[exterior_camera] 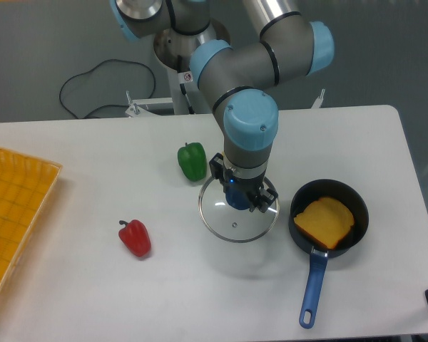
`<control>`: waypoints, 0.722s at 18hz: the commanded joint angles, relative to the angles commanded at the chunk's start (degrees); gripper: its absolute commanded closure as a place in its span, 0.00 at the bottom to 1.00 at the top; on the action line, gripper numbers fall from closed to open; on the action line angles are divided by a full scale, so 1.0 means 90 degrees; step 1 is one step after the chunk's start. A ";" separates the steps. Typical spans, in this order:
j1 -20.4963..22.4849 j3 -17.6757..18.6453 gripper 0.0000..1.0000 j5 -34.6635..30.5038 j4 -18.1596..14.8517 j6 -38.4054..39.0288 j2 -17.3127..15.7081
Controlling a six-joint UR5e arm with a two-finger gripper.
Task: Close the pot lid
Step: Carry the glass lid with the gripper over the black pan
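Over at the far left edge, a yellow tray [14,206] juts onto the white bench [93,285], its grid pattern catching the light. Moving right, a red pepper [135,237] lies on the bench by itself, well apart from the tray. Further right and toward the back, a green pepper [192,161] stands just beside the arm's wrist.

Now the middle: the pot lid [237,218], a clear glass disc with a thin metal rim, is held up above the bench, face up, just left of the pot and not touching it. Right above its centre hangs the end effector [242,198], pointing straight down from the arm's blue-capped wrist. Its fingers sit on either side of the blue knob, narrowly spaced, and they look to be clamped around it, with the knob showing between them. The lid's rim looks level and casts a faint shadow on the bench below it.

Right again: the pot [329,222], a small black saucepan, sits open on the bench with a yellow slice of something [328,221] lying inside it. Its long blue handle [312,288] runs from the pot's front rim toward the front edge of the bench, angled slightly left, so the long axis goes front to back, bowl at the rear, handle end at the front.
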State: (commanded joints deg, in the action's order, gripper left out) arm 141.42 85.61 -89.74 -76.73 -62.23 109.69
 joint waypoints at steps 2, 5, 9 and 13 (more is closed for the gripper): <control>0.0000 0.0029 0.52 0.0000 0.0000 0.0000 0.0000; 0.0058 0.0020 0.52 -0.0019 0.0020 -0.0010 -0.0058; 0.0166 -0.0009 0.52 -0.0049 0.0068 -0.0029 -0.0166; 0.0224 -0.0019 0.52 -0.0068 0.0234 -0.0058 -0.0176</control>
State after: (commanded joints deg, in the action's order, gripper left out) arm 143.43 85.43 -90.35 -74.62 -62.75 108.11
